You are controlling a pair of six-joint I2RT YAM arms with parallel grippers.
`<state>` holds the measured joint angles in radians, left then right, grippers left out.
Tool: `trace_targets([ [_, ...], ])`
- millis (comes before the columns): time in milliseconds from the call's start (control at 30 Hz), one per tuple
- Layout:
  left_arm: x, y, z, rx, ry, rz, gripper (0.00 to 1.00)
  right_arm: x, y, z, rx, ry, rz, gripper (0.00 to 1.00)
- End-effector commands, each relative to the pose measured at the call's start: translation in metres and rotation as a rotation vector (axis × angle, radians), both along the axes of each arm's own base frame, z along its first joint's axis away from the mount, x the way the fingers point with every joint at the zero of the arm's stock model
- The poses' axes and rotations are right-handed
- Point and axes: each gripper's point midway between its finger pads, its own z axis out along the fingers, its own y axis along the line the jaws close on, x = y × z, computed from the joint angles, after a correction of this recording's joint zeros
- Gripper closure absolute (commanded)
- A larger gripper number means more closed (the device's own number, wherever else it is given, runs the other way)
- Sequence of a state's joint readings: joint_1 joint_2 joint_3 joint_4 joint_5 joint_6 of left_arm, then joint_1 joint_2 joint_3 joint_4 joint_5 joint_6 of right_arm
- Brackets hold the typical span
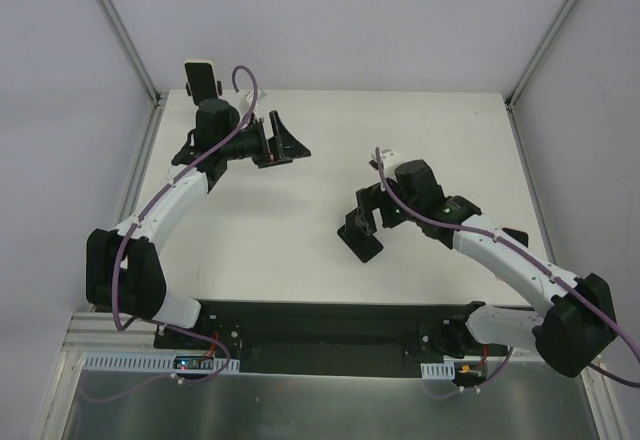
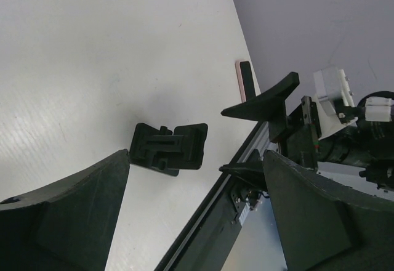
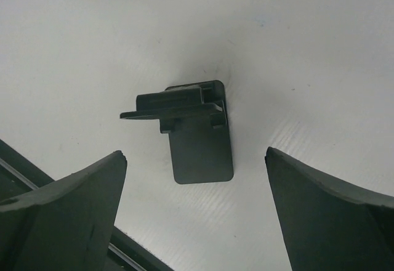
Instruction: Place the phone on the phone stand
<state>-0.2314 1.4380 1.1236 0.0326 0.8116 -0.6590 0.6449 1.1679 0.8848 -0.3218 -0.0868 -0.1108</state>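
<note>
Status: the task is at an early stage. The phone stand [image 2: 167, 148] sits on the white table [image 1: 290, 260] toward its middle and carries nothing. Whether it is set up ready to receive a phone cannot be told from these views.

Phone: the only candidate is a slim black slab with a pink edge [image 2: 245, 81], seen from the left wrist at the right edge of the table, beyond the stand and well apart from it. I judge this to be the phone. Whether it lies flat or stands on edge cannot be settled. The overhead view shows only part of it – the right arm appears to cover the rest.

Right gripper [image 3: 196, 155]: jaws spread wide, poised directly over the stand with one finger on each side, neither touching it and nothing held.

Left gripper [image 1: 285, 138]: jaws also wide and empty, raised over the far left of the table and facing the stand.

Outstanding: grasp the phone, carry it across and seat it on the stand – the whole placement, by my reading.

Markings: no brand or writing is legible on the phone or stand. A small white tag [image 2: 241, 204] by the front rail carries print too fine to read.
</note>
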Motion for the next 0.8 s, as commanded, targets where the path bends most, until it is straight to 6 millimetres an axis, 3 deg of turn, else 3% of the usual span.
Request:
trace_targets([
  [0, -0.002, -0.014, 0.015, -0.025, -0.070, -0.073, 0.13, 0.012, 0.003, -0.015, -0.061, -0.065, 0.065, 0.04],
  [100, -0.002, -0.015, 0.013, -0.025, -0.062, -0.079, 0.13, 0.009, 0.016, -0.017, -0.067, -0.125, 0.123, 0.04],
  [267, -0.004, -0.015, 0.019, -0.030, -0.078, -0.082, 0.13, 0.018, 0.013, -0.024, -0.129, -0.223, 0.094, 0.04],
  [767, -0.001, -0.013, 0.013, -0.011, -0.080, -0.072, 0.13, 0.032, 0.051, -0.028, -0.034, -0.356, 0.081, 0.04],
])
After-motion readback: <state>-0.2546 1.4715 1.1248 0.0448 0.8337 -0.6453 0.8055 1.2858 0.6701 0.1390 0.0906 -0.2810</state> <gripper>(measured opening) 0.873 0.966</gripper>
